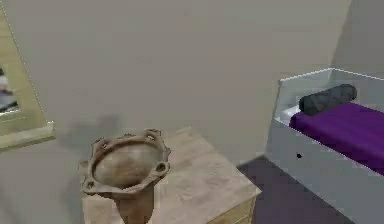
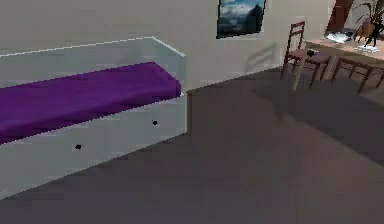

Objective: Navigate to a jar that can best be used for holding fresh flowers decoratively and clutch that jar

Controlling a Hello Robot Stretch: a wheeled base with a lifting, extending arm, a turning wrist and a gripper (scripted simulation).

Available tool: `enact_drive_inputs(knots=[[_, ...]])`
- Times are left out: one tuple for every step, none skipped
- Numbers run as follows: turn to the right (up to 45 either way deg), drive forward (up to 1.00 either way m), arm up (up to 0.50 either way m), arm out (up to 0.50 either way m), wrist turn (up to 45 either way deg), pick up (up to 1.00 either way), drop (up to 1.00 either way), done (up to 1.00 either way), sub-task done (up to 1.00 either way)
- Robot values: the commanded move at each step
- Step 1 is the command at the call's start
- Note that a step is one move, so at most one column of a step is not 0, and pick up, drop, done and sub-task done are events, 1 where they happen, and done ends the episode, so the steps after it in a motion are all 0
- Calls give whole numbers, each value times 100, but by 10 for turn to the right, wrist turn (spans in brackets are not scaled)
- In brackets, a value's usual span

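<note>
A brown vase-like jar (image 1: 126, 172) with a wide flared, scalloped mouth stands on a light wooden cabinet top (image 1: 205, 180) in the forward view's lower middle. It narrows toward its base at the bottom edge. A plain beige wall rises behind it.
A white daybed (image 1: 325, 150) with a purple mattress and a dark bolster (image 1: 327, 99) sits at the forward view's right; the same daybed (image 2: 85, 110) spans the arm side view's left. A framed picture (image 2: 241, 16) hangs near the upper middle, and a wooden chair (image 2: 304, 57) and table (image 2: 352, 50) stand far right. Dark floor (image 2: 260, 150) lies between.
</note>
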Motion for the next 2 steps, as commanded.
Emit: enact_drive_inputs(knots=[[450, 0, 0, 0, 0, 0, 0, 0, 0], [450, 0, 0, 0, 0, 0, 0, 0, 0]])
